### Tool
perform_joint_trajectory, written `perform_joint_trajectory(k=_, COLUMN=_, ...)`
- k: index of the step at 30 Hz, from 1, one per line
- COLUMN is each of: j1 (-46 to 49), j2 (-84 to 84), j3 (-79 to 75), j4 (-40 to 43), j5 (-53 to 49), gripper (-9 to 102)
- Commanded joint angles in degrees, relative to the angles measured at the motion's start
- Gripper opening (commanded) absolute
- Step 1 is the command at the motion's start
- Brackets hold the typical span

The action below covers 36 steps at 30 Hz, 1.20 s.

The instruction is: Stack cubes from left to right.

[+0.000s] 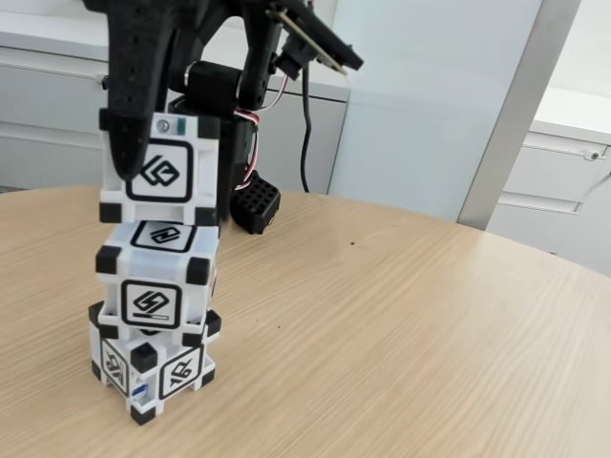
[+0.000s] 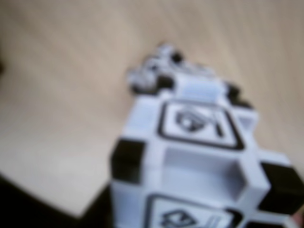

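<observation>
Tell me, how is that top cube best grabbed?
By its flat front and back faces, coming down from above, as the claw has it now. The top cube sits upright over two others, so a sideways approach would likely topple the stack.

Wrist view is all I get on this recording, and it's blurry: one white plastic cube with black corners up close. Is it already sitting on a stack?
Observer: In the fixed view the top white plastic cube with black corner blocks hangs just above the middle cube, not fully seated; a thin gap shows.
Operator: How many cubes are under it?
Observer: Two; the middle cube rests on the bottom cube, which is turned at an angle to it.
Operator: Is the pincer on the top one?
Observer: Yes, the black pincer grips it from above, one finger down its front side.
</observation>
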Motion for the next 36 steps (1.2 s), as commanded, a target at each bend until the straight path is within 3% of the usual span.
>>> perform_joint_trajectory(k=1, j1=0.1, j2=0.8, j3=-0.2, j4=0.2, j5=0.4, gripper=20)
perform_joint_trajectory(k=21, j1=-0.4, j2=1.9, j3=-1.1, j4=0.2, j5=1.2, gripper=42)
perform_joint_trajectory(k=36, j1=-0.4, j2=4.7, j3=-1.1, j4=0.2, j5=0.9, gripper=40)
